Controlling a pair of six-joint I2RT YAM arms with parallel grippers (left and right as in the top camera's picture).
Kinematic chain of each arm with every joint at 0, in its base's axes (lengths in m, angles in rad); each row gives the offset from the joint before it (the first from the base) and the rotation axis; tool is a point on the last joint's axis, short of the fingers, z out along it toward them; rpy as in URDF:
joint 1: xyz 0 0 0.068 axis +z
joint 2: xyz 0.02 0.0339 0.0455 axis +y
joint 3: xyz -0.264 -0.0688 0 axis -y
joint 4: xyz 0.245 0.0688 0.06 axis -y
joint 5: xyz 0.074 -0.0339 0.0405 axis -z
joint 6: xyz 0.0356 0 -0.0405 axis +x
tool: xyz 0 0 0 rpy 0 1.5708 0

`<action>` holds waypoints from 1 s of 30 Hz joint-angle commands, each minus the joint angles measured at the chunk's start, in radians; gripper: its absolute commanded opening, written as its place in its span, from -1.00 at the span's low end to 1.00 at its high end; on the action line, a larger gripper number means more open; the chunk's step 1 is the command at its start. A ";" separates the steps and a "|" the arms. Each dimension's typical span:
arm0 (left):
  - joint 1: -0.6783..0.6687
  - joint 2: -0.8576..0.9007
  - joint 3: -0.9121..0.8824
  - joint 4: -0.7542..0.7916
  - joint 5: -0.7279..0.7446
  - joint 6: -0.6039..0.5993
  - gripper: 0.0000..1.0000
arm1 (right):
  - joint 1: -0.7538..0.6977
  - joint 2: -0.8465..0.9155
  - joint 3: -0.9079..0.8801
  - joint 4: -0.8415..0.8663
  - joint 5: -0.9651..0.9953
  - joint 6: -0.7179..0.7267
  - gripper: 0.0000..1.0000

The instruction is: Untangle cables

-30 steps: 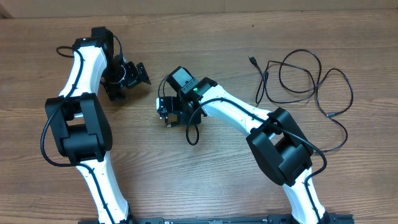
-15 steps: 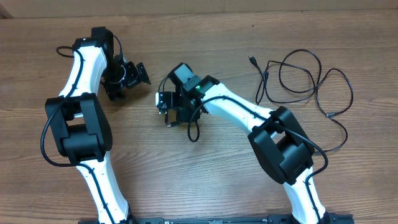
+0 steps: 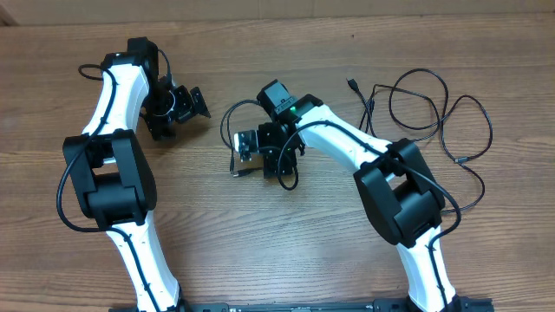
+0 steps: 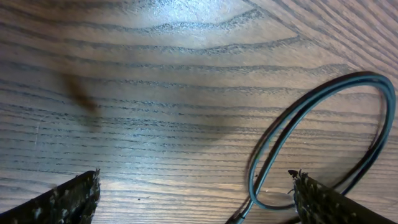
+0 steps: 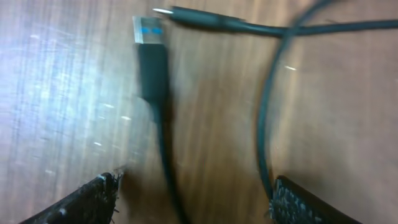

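Right wrist, cables [image 5: 152,68] lying between parted fingers [image 5: 87,202]

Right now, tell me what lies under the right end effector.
Under the right end effector: a USB plug on its black cable, a second plug and a cable loop on the table. Overhead, the arm hides most of it.

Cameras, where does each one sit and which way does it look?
Overhead: fixed above the wooden table, looking straight down; shows the left arm, right arm, left tool, right tool and thin black cables.
Left wrist: on the left arm, looking down at a black cable loop; own fingertips in the bottom corners.
Right wrist: on the right arm, looking down at a USB plug; own fingertips at the bottom.
Shared: every view sees the table; overhead also shows both tools.
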 commanded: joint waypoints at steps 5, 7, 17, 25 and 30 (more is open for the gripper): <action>-0.008 0.005 0.014 0.001 -0.007 0.012 0.99 | 0.003 0.011 0.005 0.016 -0.121 -0.029 0.52; -0.008 0.005 0.014 0.001 -0.007 0.012 0.99 | 0.003 0.011 0.005 0.012 -0.121 -0.029 0.48; -0.008 0.005 0.014 0.001 -0.007 0.012 0.99 | 0.003 0.011 0.006 0.073 -0.095 -0.029 0.28; -0.008 0.005 0.014 0.001 -0.007 0.012 0.99 | 0.004 0.012 0.006 0.084 -0.091 -0.029 0.40; -0.008 0.005 0.014 0.001 -0.007 0.012 0.99 | 0.004 0.043 0.005 0.079 -0.061 -0.029 0.55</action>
